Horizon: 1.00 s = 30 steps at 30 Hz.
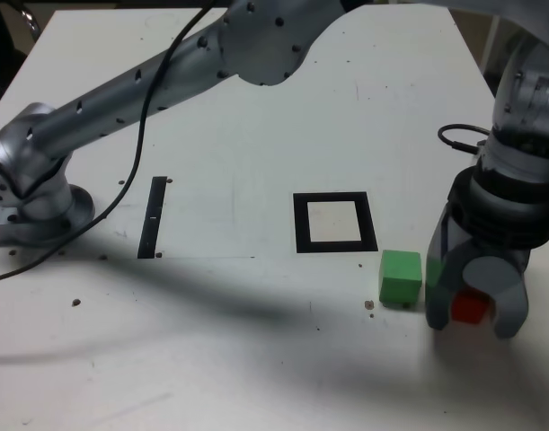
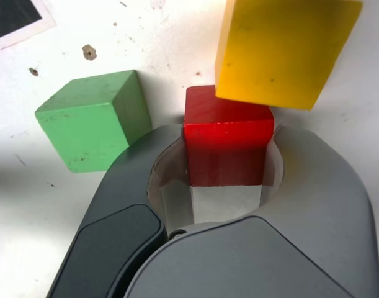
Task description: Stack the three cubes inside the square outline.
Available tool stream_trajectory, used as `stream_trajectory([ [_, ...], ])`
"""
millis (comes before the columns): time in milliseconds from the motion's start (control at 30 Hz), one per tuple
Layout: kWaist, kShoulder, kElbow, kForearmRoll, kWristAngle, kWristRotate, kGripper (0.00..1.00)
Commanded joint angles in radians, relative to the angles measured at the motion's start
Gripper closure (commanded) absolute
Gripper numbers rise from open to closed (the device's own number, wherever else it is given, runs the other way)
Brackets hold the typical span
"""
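My gripper (image 1: 473, 321) stands at the exterior view's right, low on the white table, its jaws closed against both sides of the red cube (image 1: 469, 308). The wrist view shows the red cube (image 2: 228, 139) seated between the two dark jaws of the gripper (image 2: 226, 133). The yellow cube (image 2: 287, 51) lies just beyond the red one, tight against it; it does not show in the exterior view. The green cube (image 1: 401, 277) (image 2: 93, 119) rests on the table beside the gripper, apart from it. The square outline (image 1: 301, 224) lies a little farther back, with nothing inside it.
A thin black strip (image 1: 153, 216) lies on the table (image 1: 256, 359) at the exterior view's left. The arm's base (image 1: 36, 202) sits at the far left, its silver links and a black cable (image 1: 157, 81) crossing over the back of the table. Small dark specks dot the surface.
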<state>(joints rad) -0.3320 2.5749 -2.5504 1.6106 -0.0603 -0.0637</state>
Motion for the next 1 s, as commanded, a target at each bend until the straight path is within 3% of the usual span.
stream_trajectory([
  [0, -0.007, -0.029, -0.001, 0.018, 0.006, -0.002, 0.73],
  [433, -0.023, -0.169, 0.055, 0.026, 0.067, -0.009, 0.73],
  [967, 0.050, -0.419, 0.385, -0.001, 0.121, -0.018, 0.73],
])
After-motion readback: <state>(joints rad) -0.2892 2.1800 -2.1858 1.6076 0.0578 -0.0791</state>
